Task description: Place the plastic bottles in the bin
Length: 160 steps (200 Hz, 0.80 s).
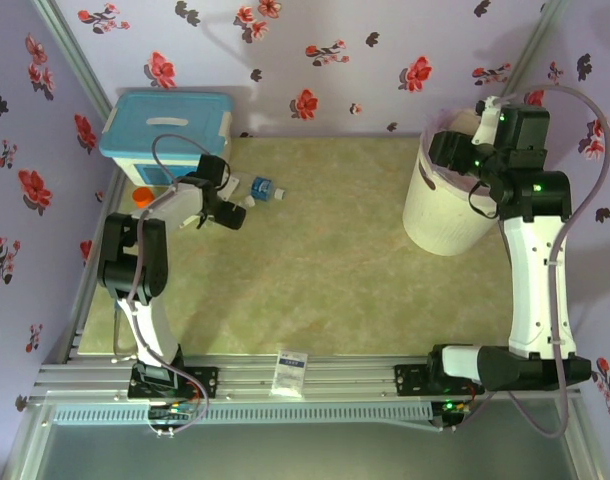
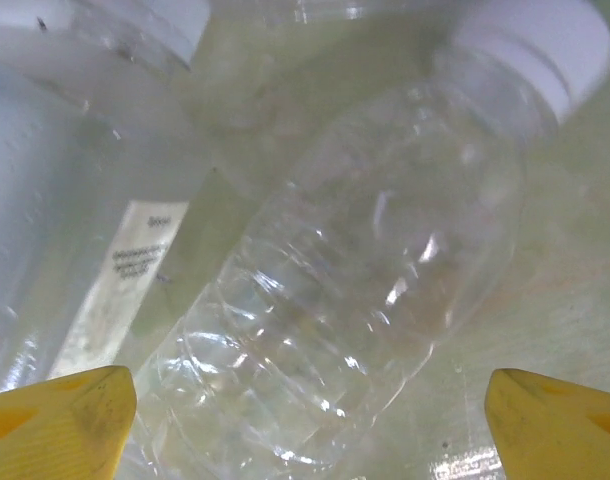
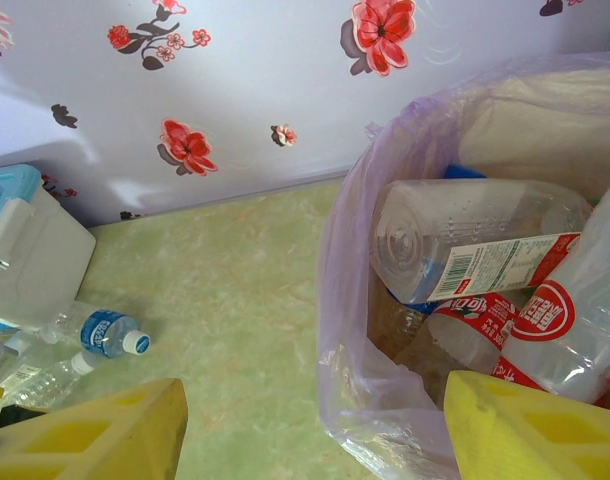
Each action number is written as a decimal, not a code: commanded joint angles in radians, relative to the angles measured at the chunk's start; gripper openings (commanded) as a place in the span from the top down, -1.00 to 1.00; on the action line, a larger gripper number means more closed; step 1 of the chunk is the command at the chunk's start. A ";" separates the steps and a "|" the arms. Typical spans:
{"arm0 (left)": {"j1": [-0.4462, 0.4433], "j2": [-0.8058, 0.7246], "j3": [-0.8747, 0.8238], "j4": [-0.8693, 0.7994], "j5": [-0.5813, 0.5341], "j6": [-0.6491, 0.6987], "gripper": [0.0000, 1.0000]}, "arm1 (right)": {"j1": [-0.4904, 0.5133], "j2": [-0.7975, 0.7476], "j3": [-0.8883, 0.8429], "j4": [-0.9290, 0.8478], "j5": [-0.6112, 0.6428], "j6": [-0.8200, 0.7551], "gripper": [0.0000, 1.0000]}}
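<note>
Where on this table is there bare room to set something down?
The broad middle of the green-beige table is bare, between the left arm and the tall round white bin, down to the near rail. Crowded: the far-left corner, where clear plastic bottles lie by the blue-lidded white box and the left gripper.

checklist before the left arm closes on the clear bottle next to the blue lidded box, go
1. Left gripper jaws open: ok.
2. Clear plastic bottle with white cap lies between the yellow fingertips: ok.
3. Neighbouring clear bottle with white label out of the grip's way: cannot tell.
4. Right gripper open and empty above the tall round white bin with pink liner: ok.
5. Room in the bin for more: cannot tell.
6. Table free of other bottles: not ok, a small blue-labelled bottle lies there.
</note>
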 commanded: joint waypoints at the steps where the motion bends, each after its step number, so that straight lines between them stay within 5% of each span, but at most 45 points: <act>1: -0.001 -0.023 0.006 -0.095 0.045 -0.013 -0.78 | 0.002 -0.004 -0.014 0.003 -0.004 0.004 -0.39; 29: -0.016 -0.066 -0.012 -0.119 0.109 -0.030 -0.71 | 0.002 -0.001 -0.015 0.006 -0.011 0.007 -0.39; 114: -0.013 0.005 -0.012 -0.072 0.074 -0.128 -0.71 | 0.002 -0.006 -0.011 -0.002 0.005 -0.004 -0.41; 160: -0.013 0.009 -0.030 -0.070 0.078 -0.156 -0.46 | 0.003 -0.006 -0.011 0.000 0.004 -0.001 -0.42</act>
